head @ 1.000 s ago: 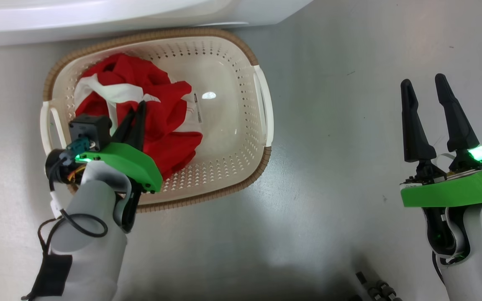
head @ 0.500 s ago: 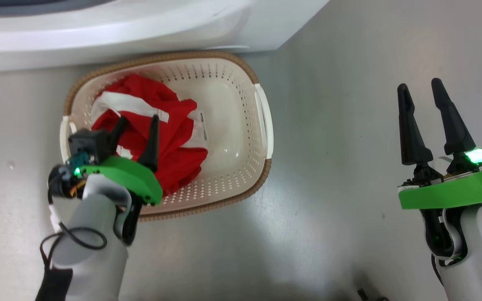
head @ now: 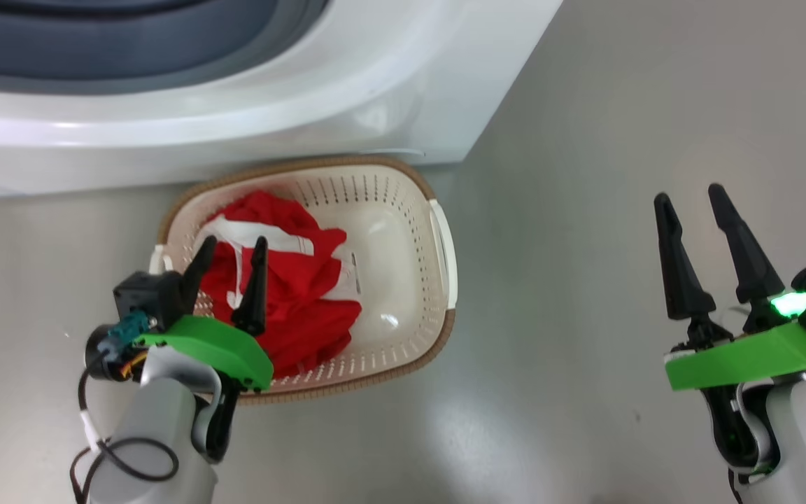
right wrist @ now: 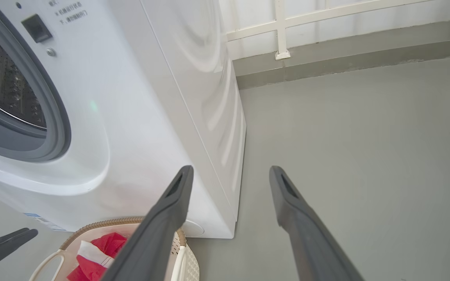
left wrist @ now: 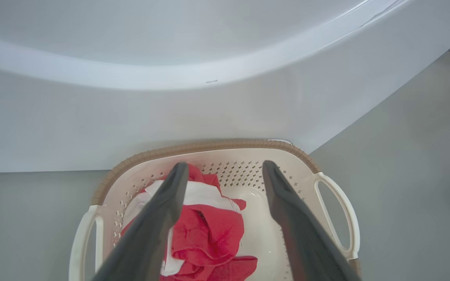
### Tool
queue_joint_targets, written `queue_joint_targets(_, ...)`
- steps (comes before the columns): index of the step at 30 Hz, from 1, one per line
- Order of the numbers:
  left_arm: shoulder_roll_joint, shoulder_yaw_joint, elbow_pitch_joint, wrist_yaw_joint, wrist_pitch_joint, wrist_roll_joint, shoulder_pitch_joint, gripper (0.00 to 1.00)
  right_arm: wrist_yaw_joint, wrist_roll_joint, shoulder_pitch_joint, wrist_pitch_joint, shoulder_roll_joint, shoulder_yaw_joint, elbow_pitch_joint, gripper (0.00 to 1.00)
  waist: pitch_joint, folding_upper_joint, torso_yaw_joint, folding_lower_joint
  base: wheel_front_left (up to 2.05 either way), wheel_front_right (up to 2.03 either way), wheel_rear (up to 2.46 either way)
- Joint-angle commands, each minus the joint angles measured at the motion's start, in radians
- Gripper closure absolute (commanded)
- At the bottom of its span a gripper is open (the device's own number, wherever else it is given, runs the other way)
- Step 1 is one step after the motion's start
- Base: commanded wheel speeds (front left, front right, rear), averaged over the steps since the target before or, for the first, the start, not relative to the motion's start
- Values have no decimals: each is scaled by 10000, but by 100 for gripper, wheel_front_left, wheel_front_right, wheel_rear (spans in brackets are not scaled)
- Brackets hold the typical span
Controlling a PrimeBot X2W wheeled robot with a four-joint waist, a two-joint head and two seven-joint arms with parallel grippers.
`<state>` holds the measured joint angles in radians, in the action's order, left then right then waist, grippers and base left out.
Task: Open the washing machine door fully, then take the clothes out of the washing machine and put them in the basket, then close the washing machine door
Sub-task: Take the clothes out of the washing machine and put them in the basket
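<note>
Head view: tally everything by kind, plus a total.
washing machine: 1
basket: 1
clothes, red and white heap in the basket: 1 (can't separate the pieces)
end effectors: 2, left end effector over the basket, right end effector over the floor, both open
Total: 5

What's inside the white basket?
Red clothes with white trim lie in the basket, toward its left end. The right part holds no clothes. Anything under the clothes is hidden.
</note>
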<state>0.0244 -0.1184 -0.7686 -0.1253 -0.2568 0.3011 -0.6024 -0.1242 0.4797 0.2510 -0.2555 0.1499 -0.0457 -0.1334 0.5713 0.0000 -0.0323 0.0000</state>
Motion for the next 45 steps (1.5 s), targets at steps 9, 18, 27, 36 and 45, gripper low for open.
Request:
queue_joint_targets(9, 306, 492, 1588, -53, -49, -362, 1230, 0, -65, 15, -778, -63, 275, -243, 22, 0, -1623, 0, 302, 0, 0, 0, 0)
queue_joint_targets(18, 291, 797, 2771, -53, -49, -575, 2017, 0, -65, 66, -1246, -63, 405, -222, -87, 0, -2500, 0, 428, 0, 0, 0, 0)
queue_joint_targets(27, 278, 1059, 3890, -54, -49, -809, 2917, 0, -65, 115, -1763, -63, 633, -153, -140, 0, -3266, 0, 508, 0, 0, 0, 0)
queue_joint_targets(36, 268, 1431, 5036, -54, -49, -1025, 3914, 0, -65, 134, -2390, -63, 675, 18, -122, 0, -3857, 0, 598, 0, 0, 0, 0)
queue_joint_targets(45, 261, 1818, 5900, -54, -49, -1033, 4942, 0, -65, 150, -2902, -63, 719, 109, -99, 0, -4303, 0, 588, 0, 0, 0, 0)
